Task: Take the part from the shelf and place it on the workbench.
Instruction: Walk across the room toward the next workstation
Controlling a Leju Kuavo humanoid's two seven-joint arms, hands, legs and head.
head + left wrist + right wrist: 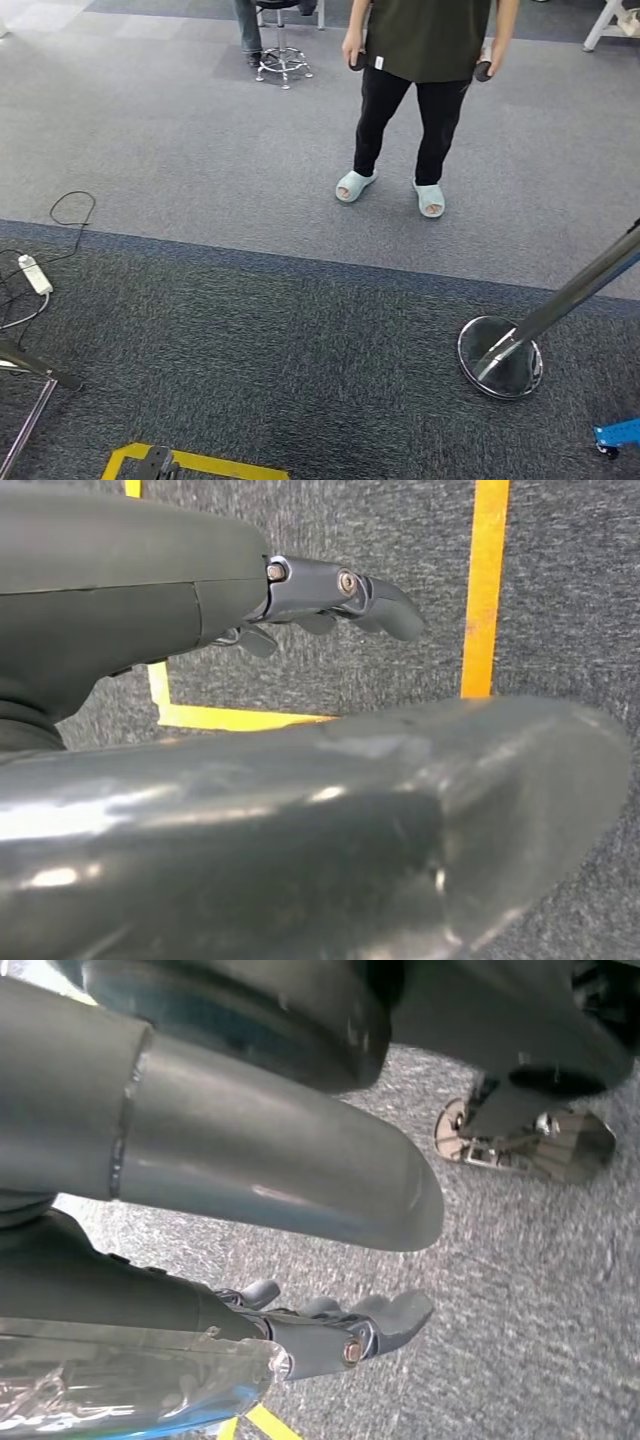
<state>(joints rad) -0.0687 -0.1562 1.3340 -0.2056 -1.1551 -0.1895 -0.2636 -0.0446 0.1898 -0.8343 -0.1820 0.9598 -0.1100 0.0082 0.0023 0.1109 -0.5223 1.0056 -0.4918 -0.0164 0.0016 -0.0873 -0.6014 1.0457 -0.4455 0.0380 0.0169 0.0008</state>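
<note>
The head view looks down on a two-tone grey carpeted floor (226,150), a paler band beyond and a darker band nearer, and on it stands a person in a dark olive top, black trousers and pale blue slippers (411,100) with a small dark object in each hand. Beyond that person are a chrome-based swivel stool (283,55) and another person's legs. At the right a polished chrome pole slants up from a round mirrored base plate (500,356), with a blue metal bracket (619,434) near the corner. At the left a white power strip with black cables (35,273) lies on the carpet beside thin metal stand legs (30,390), and a yellow tape outline (189,463) runs along the near edge. The left wrist view brings that yellow tape close, on dark carpet, past the robot's left hand (332,595), whose dark fingers lie nearly straight, slightly apart, holding nothing. The right wrist view shows the right hand (332,1325) likewise extended and holding nothing, over grey carpet with a shiny metal foot plate (528,1140) farther off. The part, shelf and workbench cannot be located in these views.
</note>
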